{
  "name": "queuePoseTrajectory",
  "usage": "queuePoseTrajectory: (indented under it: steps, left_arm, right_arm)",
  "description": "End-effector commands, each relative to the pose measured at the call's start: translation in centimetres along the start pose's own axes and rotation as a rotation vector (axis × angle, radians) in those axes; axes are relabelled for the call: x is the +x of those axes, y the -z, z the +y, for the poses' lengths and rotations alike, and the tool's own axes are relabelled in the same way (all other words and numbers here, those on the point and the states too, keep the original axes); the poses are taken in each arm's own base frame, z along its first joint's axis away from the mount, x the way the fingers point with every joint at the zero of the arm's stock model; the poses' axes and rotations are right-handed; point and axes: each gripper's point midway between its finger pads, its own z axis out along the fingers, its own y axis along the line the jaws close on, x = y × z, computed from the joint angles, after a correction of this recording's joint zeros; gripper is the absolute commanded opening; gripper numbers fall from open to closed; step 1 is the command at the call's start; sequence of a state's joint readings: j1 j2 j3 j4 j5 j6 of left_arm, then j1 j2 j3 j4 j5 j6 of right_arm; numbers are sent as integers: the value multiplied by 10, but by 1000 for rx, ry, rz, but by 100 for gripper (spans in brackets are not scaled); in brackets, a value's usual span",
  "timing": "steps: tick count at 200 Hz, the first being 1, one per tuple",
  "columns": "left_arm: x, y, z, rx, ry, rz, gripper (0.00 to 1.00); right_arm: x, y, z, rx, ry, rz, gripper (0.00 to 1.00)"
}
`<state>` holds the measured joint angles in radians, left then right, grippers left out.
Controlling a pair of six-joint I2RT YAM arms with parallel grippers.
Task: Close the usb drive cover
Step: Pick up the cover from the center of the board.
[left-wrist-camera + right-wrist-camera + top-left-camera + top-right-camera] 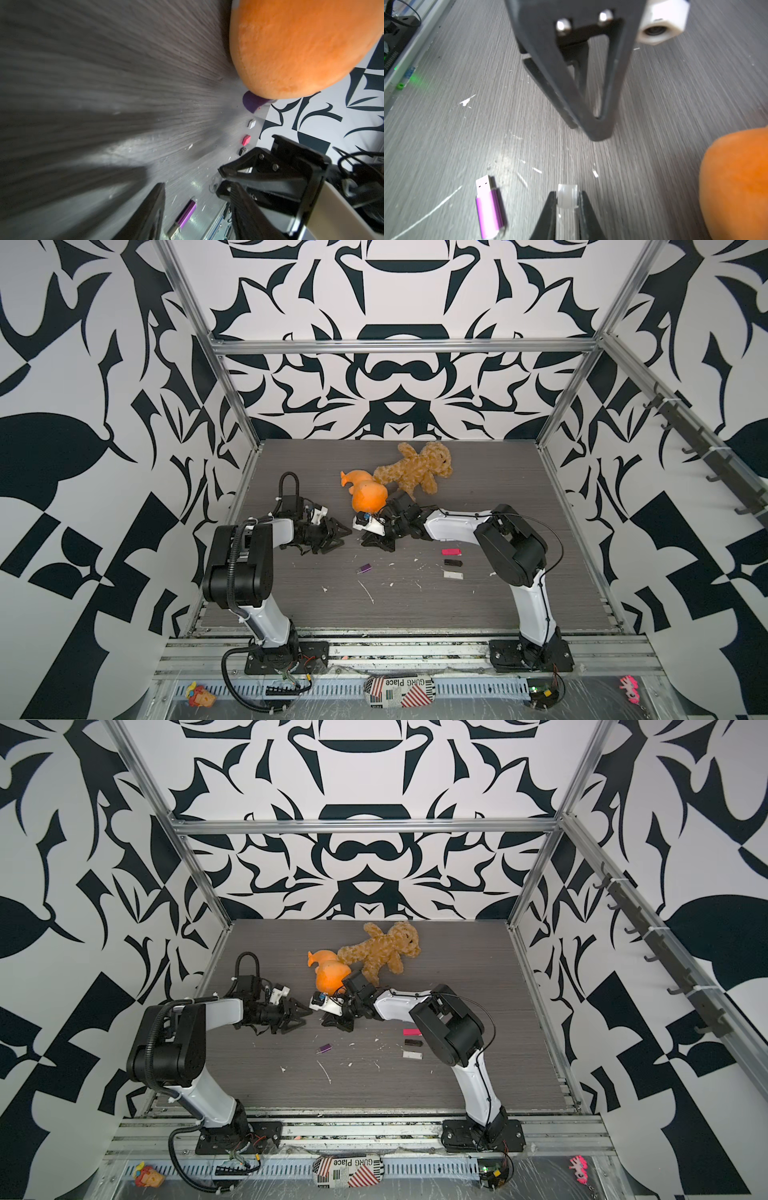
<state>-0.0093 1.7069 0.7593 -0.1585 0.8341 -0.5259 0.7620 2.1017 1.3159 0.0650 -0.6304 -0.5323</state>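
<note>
Right wrist view shows the right gripper (pixel 568 192) pinched tight on a small clear cover (pixel 568 200). The cover sits between the two black tips and sticks out a little past them.

The purple usb drive (pixel 490 209) lies flat on the grey table (pixel 664 99), near the middle. It is just on the near side of the right gripper and is not touching it. Its silver plug is bare and points to the left.

The left gripper (pixel 343 536) comes in from the left and points right, at the right gripper. The two grippers are near each other but not touching. The left gripper is partly open, with a gap between its fingers, and it holds nothing. In the left wrist view, the usb drive shows in that gap, lying on the table.

An orange soft toy (pixel 368 495) sits just on the far side of the right gripper. A brown teddy bear (pixel 415 470) lies beyond it, touching the orange soft toy.

On the right side of the table are three little sticks in a row, from far to near: a pink stick (pixel 451 551), a black stick (pixel 453 562) and a white stick (pixel 453 575). Small white bits (pixel 365 591) are scattered on the table.
</note>
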Motion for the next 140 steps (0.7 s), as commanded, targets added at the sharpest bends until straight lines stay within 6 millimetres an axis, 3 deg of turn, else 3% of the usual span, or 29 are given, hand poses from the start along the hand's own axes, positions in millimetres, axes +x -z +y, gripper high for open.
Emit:
queuePoseTrajectory:
  steps: [1,66,140]
  left_arm:
    - [9,-7,-9,76,-6,32,54]
    - [12,-25,-15,140,3,56,54]
    - [21,-36,-11,173,54,78,47]
  right_arm:
    - [-22,13,1,-8,48,-67,18]
    - [-21,16,2,-21,34,-88,18]
    - [-24,17,-4,-5,-12,-141,18]
